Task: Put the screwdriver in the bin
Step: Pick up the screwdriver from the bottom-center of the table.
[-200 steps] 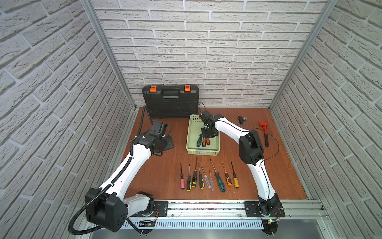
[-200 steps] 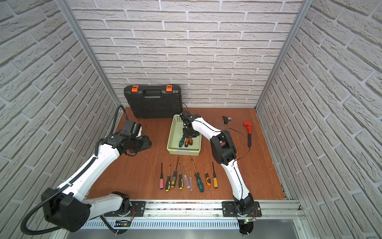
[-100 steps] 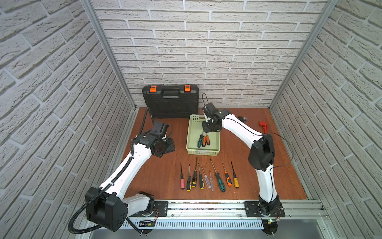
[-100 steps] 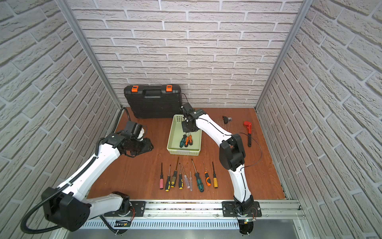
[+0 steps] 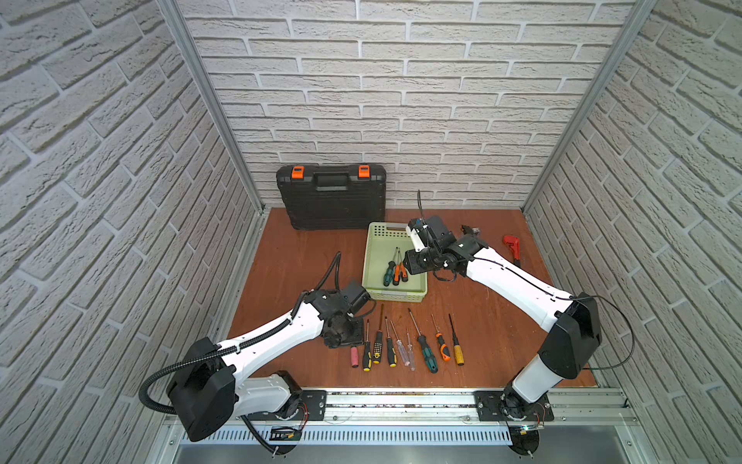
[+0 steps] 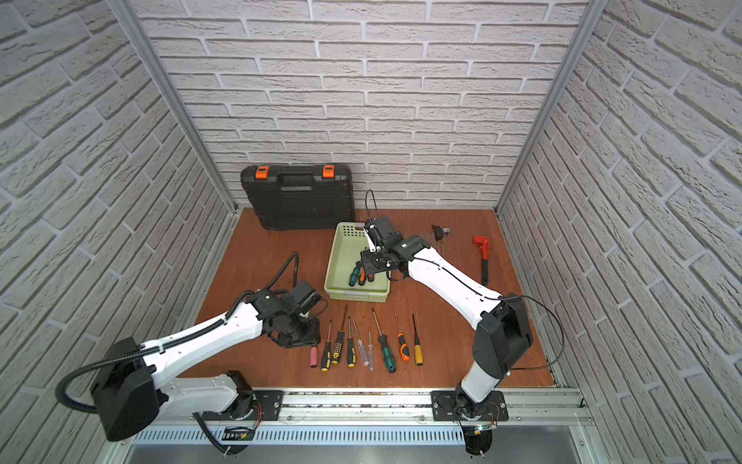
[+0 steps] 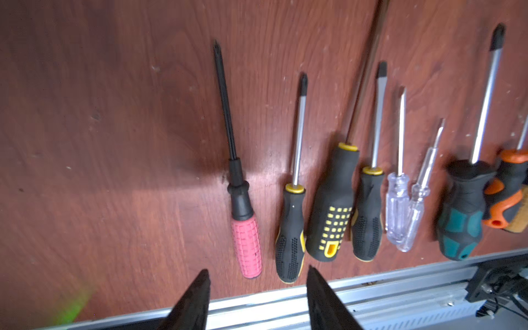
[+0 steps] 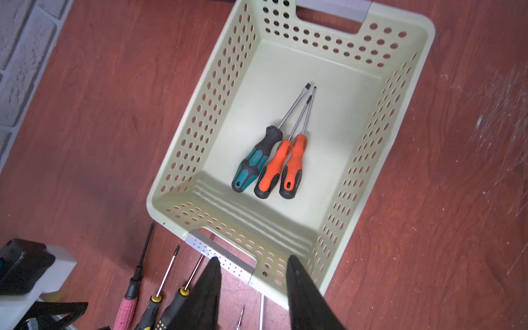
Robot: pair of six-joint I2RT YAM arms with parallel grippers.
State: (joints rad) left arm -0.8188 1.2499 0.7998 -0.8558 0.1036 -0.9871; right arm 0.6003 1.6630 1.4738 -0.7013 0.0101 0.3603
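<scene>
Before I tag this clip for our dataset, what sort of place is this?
Likely a robot test cell staged as a workbench: two white robot arms on an aluminium rail, white brick-pattern panels around a brown wooden tabletop, a black plastic toolcase with orange latches, plus loose screwdrivers.

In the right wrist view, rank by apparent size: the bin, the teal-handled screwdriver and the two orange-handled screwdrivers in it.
1. bin, largest by far.
2. teal-handled screwdriver, slightly longer with a thicker handle.
3. The two orange-handled screwdrivers look alike, so they share last place.
</scene>
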